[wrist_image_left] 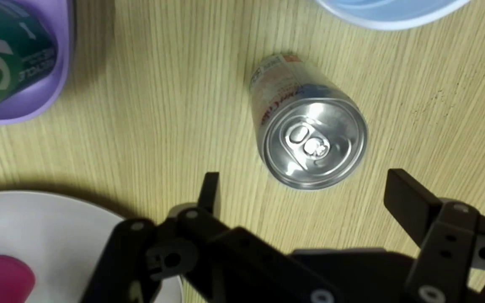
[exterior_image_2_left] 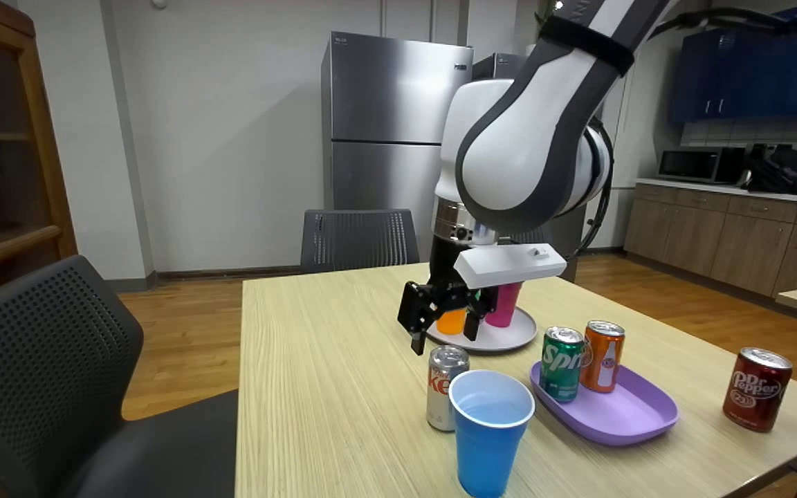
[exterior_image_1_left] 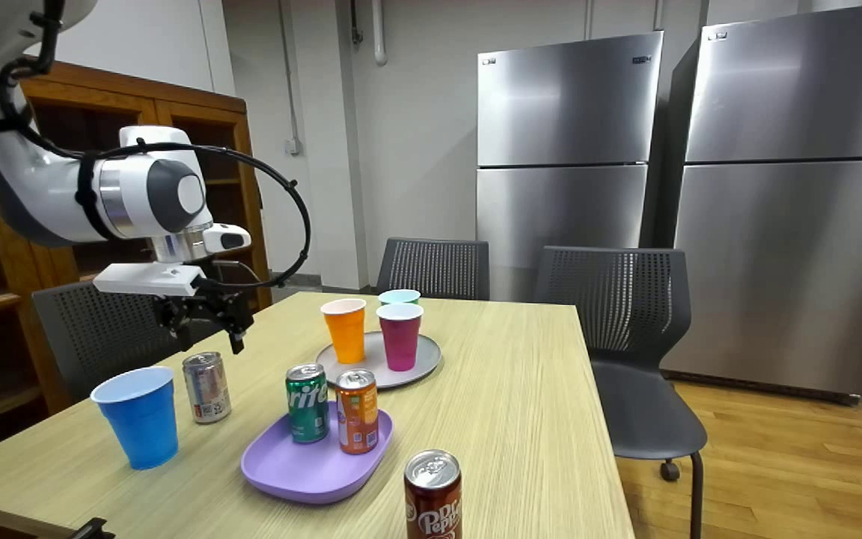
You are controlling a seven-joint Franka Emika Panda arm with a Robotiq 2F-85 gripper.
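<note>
My gripper [wrist_image_left: 303, 185] stands open, its black fingertips wide apart with nothing between them. In both exterior views the gripper [exterior_image_1_left: 211, 346] hangs pointing down above the table. Nearest to it is a silver Diet Coke can [wrist_image_left: 310, 134], upright on the wood; in the wrist view it lies just beyond the fingertips, between their lines and untouched. That can [exterior_image_1_left: 207, 389] shows below the gripper in an exterior view. Beside it stands a blue cup [exterior_image_2_left: 488, 443]. A purple tray [exterior_image_1_left: 304, 479] bears a green Sprite can [exterior_image_1_left: 307, 404] and an orange can [exterior_image_1_left: 357, 415].
A grey plate [exterior_image_1_left: 427, 358] holds an orange cup [exterior_image_1_left: 346, 333] and a magenta cup [exterior_image_1_left: 401, 340]; a teal cup [exterior_image_1_left: 399, 296] shows behind. A Dr Pepper can [exterior_image_2_left: 758, 391] stands near the table's edge. Dark chairs [exterior_image_1_left: 610, 322] surround the table [exterior_image_1_left: 506, 389].
</note>
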